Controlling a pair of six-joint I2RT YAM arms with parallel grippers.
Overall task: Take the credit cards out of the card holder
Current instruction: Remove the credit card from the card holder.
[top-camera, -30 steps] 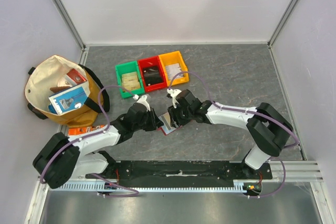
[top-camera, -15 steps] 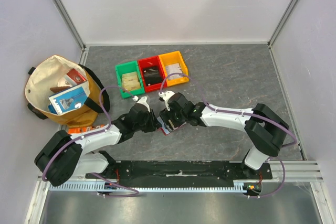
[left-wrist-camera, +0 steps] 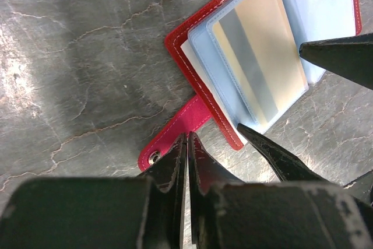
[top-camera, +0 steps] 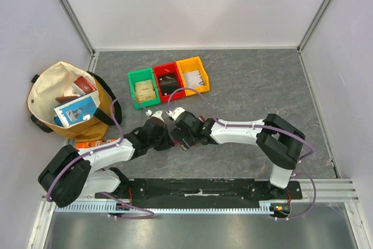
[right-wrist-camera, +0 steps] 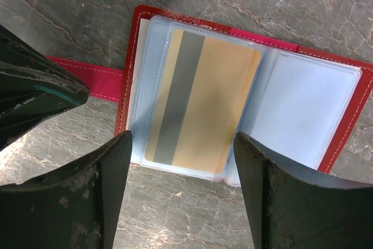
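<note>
The dark-red card holder point(right-wrist-camera: 132, 56) lies open on the grey table, and it also shows in the left wrist view point(left-wrist-camera: 192, 74). A gold card with a grey stripe point(right-wrist-camera: 198, 103) sits in its pale blue sleeve. My right gripper point(right-wrist-camera: 182, 139) is open, with one finger on each side of the sleeve's near edge. My left gripper point(left-wrist-camera: 187, 137) is shut, its tips at the holder's red snap strap point(left-wrist-camera: 175, 135). In the top view both grippers meet at mid-table, the left point(top-camera: 169, 139) and the right point(top-camera: 182, 139), and they partly hide the holder.
Green point(top-camera: 143, 88), red point(top-camera: 169, 83) and yellow point(top-camera: 193, 77) bins stand in a row at the back, each with something inside. A tan bag point(top-camera: 67, 100) full of items sits at the left. An orange flat packet point(top-camera: 93, 144) lies by the left arm.
My right gripper has moved left over the card holder, close to the left gripper. The holder, partly visible before, is still partly visible in the top view. The left arm has barely moved.
</note>
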